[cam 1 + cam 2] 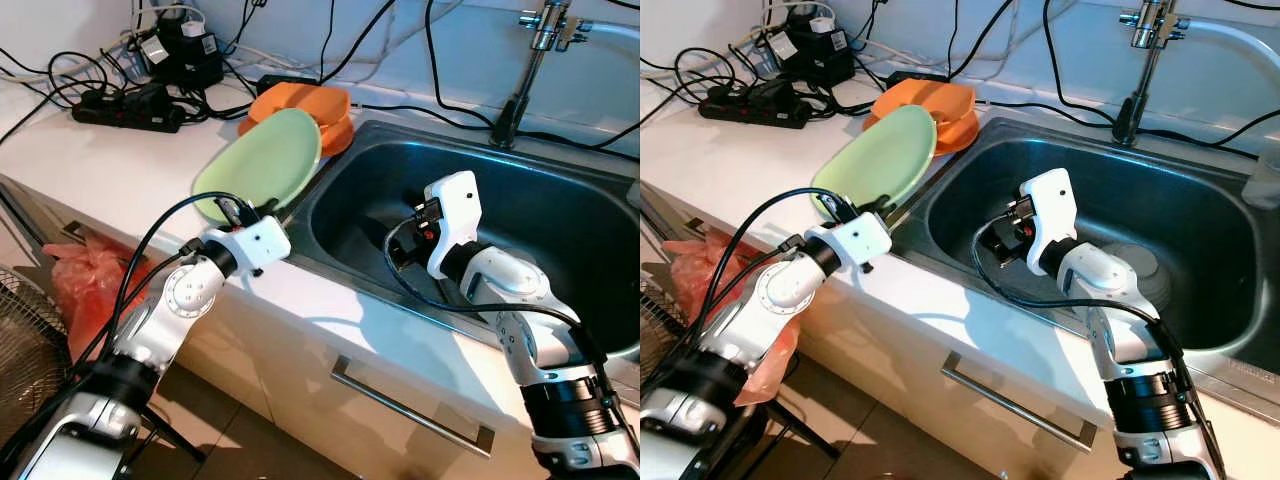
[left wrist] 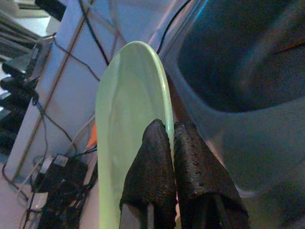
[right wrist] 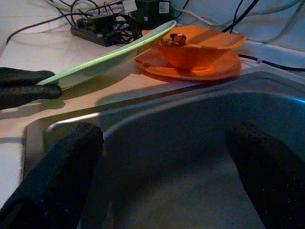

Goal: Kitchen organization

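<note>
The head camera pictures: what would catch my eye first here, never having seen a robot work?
Likely the pale green plate, pinched at its rim by the left gripper and held tilted over the counter beside the steel sink. Next, the right gripper, open above the sink, and the orange dishes behind.

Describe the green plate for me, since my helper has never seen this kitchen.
Find the steel sink; on the white counter at its left rim sits orange dishware. The green plate is held tilted in the air in front of it, pinched at its near edge by the left pincer. It is the only pale green dish.
</note>
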{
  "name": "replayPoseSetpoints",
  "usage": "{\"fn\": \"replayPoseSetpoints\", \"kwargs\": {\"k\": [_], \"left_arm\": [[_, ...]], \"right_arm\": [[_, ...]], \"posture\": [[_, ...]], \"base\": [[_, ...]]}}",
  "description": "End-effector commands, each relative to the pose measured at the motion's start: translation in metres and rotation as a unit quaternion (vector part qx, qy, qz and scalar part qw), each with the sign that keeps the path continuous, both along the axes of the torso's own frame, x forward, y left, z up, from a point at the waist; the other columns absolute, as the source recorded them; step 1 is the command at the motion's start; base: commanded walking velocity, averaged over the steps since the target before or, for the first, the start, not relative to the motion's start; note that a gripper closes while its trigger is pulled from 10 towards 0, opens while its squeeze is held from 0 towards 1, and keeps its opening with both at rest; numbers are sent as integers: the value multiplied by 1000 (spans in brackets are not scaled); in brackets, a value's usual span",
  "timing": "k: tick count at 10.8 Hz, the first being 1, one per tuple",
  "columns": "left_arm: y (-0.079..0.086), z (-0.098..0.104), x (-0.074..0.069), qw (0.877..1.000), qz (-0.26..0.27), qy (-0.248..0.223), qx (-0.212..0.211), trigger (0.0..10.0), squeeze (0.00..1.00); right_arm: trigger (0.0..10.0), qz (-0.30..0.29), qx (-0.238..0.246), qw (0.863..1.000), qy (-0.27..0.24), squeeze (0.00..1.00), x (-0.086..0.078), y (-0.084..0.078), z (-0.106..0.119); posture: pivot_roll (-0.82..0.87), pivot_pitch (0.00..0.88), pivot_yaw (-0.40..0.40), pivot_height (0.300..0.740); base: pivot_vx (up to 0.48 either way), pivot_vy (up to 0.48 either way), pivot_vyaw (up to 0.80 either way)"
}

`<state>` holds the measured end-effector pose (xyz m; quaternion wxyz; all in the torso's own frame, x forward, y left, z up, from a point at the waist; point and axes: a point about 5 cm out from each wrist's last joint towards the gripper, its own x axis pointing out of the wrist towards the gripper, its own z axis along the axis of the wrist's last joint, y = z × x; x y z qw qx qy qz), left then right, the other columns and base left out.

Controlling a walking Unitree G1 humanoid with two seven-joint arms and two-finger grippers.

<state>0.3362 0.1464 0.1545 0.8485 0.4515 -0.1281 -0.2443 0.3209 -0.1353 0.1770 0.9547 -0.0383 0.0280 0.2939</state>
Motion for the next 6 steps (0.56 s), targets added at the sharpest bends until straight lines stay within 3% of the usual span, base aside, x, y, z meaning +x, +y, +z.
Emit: {"fn": "replayPoseSetpoints", "kwargs": {"k": [1, 4, 6], "left_arm": [[-4, 1, -5, 1000, -26, 3, 7, 0, 0], [-10, 9, -12, 998, -63, 2, 3, 0, 0], [-15, 18, -14, 996, -85, -7, -6, 0, 0]], "right_arm": [[10000, 1, -8, 1000, -15, 0, 3, -2, 6], [10000, 6, -47, 999, -24, 0, 3, -12, 4], [10000, 27, -94, 993, -62, 0, 4, -14, 11]], "posture": [[2, 0, 35, 740], [0, 0, 35, 740], [-2, 0, 33, 740]], "base": [[0, 0, 0], [0, 0, 0], [0, 0, 0]]}}
